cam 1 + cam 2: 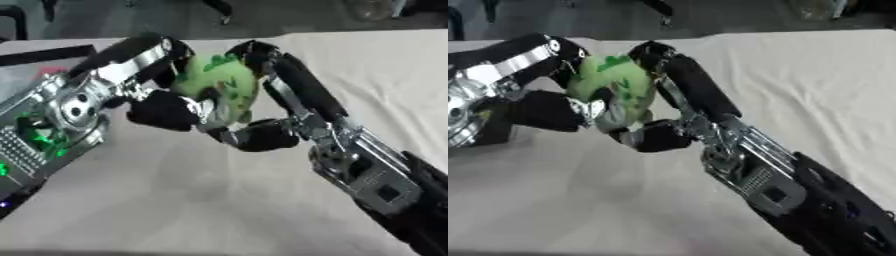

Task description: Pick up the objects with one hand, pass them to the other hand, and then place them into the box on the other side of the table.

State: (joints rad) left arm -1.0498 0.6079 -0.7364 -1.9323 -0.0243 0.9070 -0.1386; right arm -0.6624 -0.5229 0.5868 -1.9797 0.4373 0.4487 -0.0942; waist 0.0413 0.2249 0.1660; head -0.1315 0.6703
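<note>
Reaching in from the left, the left hand [162,107] curls its fingers and thumb around a green toy [219,85] held above the white table [175,200]. Opposite, the right hand [280,125] also wraps around the toy, fingers over its top, thumb beneath.

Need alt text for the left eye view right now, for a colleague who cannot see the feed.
Both robot hands meet on a green soft object above the cloth-covered table: the left hand and the right hand each curl fingers round it.
</note>
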